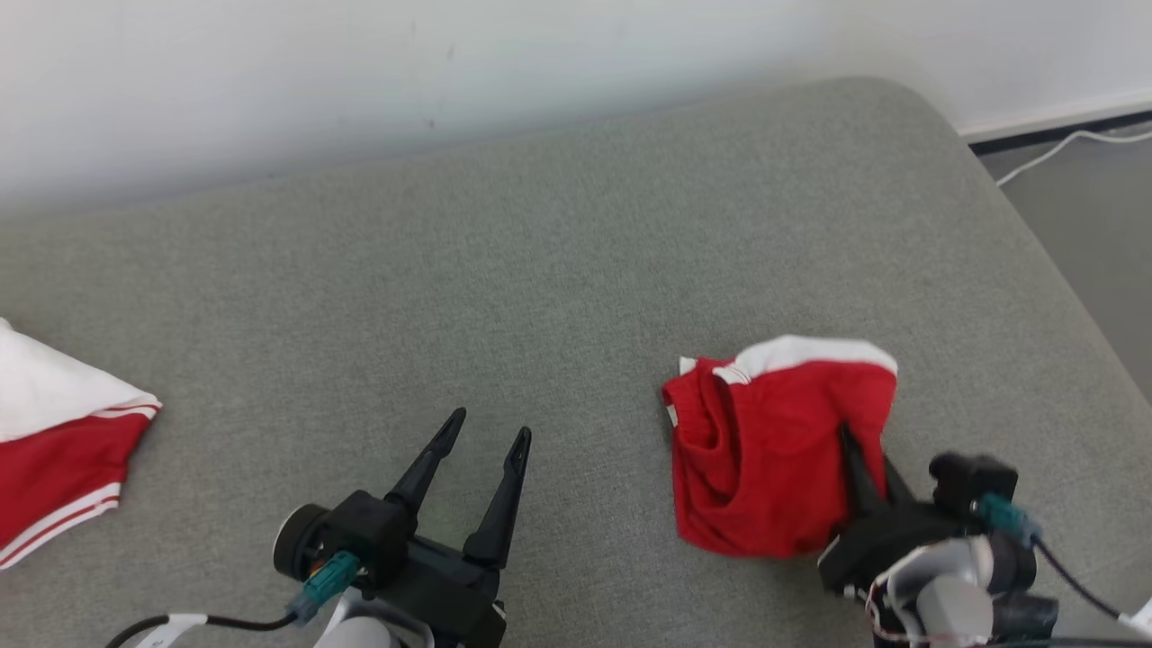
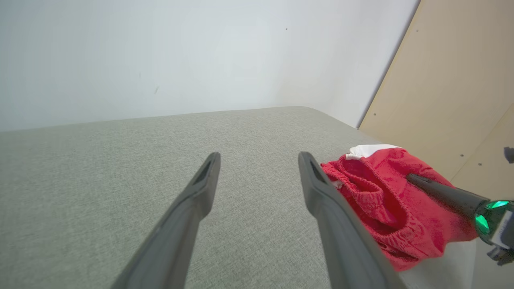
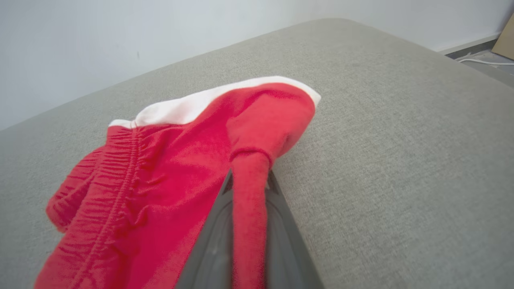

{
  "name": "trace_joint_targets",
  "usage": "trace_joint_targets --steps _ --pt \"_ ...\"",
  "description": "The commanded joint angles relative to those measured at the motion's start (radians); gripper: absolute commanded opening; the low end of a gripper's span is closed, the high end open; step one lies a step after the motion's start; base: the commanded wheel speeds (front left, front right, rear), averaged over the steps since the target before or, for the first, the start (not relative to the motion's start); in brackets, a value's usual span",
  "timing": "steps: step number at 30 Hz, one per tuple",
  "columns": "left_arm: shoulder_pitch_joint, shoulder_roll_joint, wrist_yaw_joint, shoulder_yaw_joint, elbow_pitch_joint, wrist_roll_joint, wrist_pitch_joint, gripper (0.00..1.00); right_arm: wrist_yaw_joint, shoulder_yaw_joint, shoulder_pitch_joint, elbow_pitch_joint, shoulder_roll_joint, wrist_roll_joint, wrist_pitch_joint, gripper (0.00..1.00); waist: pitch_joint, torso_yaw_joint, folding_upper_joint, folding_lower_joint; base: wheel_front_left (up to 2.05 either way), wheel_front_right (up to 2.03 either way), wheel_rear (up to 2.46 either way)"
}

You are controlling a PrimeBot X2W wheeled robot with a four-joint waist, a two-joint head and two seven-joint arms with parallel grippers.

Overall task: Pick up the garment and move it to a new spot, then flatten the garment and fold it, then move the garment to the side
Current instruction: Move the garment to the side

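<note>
- The red, white-trimmed garment (image 1: 765,459) lies bunched on the right side of the grey surface (image 1: 540,270).
- The right hand (image 3: 249,178) is clamped on a fold, perhaps lifting it.
- The left hand (image 1: 490,432) hovers beside it, fingers (image 2: 200,188) apart.
- Another red-and-white cloth (image 1: 54,450) lies far left.

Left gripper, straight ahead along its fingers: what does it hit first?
Likely the bare grey cushion just ahead of the left gripper, else the white wall behind; depth is unclear. The red garment lies off to the right, outside that line.
</note>
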Motion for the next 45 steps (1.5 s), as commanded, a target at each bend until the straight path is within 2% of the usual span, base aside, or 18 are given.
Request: trace_joint_targets --steps 1,7,14,20,21,22,25,31,35,38,42,45 --pt "-0.015 0.003 -0.007 0.000 -0.010 0.020 -0.001 1.00 0.001 0.005 -0.038 -0.011 -0.010 -0.014 -0.001 0.00 0.078 -0.009 -0.0001 0.0000 0.00 0.00 0.00" --pt "-0.052 0.004 -0.026 0.000 -0.026 0.068 -0.001 1.00 0.001 -0.042 -0.184 0.008 -0.087 -0.076 -0.001 0.00 0.181 0.039 -0.0001 0.0000 0.00 0.00 0.00" --pt "-0.104 0.002 -0.044 0.030 -0.054 0.084 -0.001 1.00 0.001 -0.117 -0.379 0.142 -0.214 -0.149 -0.001 0.00 0.283 0.100 -0.0001 0.0000 0.00 0.00 0.00" --pt "-0.131 0.003 -0.060 0.051 -0.078 0.110 -0.001 1.00 0.001 -0.200 -0.517 0.267 -0.318 -0.282 -0.001 0.00 0.335 0.129 -0.0001 0.0000 0.00 0.00 0.00" --pt "-0.132 0.002 -0.061 0.053 -0.079 0.111 -0.001 1.00 0.000 -0.225 -0.536 0.285 -0.329 -0.304 -0.001 0.20 0.338 0.130 -0.0001 0.0000 0.00 0.00 0.00" --pt "-0.133 0.003 -0.061 0.055 -0.076 0.112 -0.001 1.00 0.000 -0.248 -0.554 0.299 -0.332 -0.319 -0.001 1.00 0.341 0.131 -0.0001 0.0000 0.00 0.00 0.00" --pt "-0.129 0.007 -0.063 0.063 -0.062 0.111 0.000 1.00 0.000 -0.319 -0.588 0.295 -0.332 -0.379 -0.001 1.00 0.343 0.132 -0.0001 0.0000 0.00 0.00 0.00" --pt "-0.119 0.009 -0.048 0.068 -0.049 0.089 0.001 1.00 0.000 -0.393 -0.554 0.211 -0.276 -0.446 -0.001 1.00 0.315 0.135 -0.0001 0.0000 0.00 0.00 0.00" --pt "-0.104 0.006 -0.029 0.077 -0.048 0.079 0.000 1.00 0.000 -0.347 -0.495 0.090 -0.194 -0.414 -0.001 1.00 0.268 0.141 -0.0001 0.0000 0.00 0.00 0.00" --pt "-0.088 0.003 -0.019 0.089 -0.039 0.068 -0.001 1.00 0.000 -0.266 -0.426 0.004 -0.154 -0.359 -0.001 1.00 0.228 0.149 -0.0001 0.0000 0.00 0.00 0.00" --pt "-0.064 0.003 -0.006 0.111 -0.027 0.054 -0.001 1.00 0.000 -0.181 -0.315 -0.085 -0.119 -0.285 -0.001 1.00 0.172 0.166 -0.0001 0.0000 0.00 0.00 0.00" --pt "-0.040 0.002 0.004 0.119 -0.011 0.054 -0.001 1.00 0.000 -0.156 -0.222 -0.131 -0.096 -0.243 -0.001 1.00 0.127 0.186 -0.0001 0.0000 0.00 0.00 0.00"
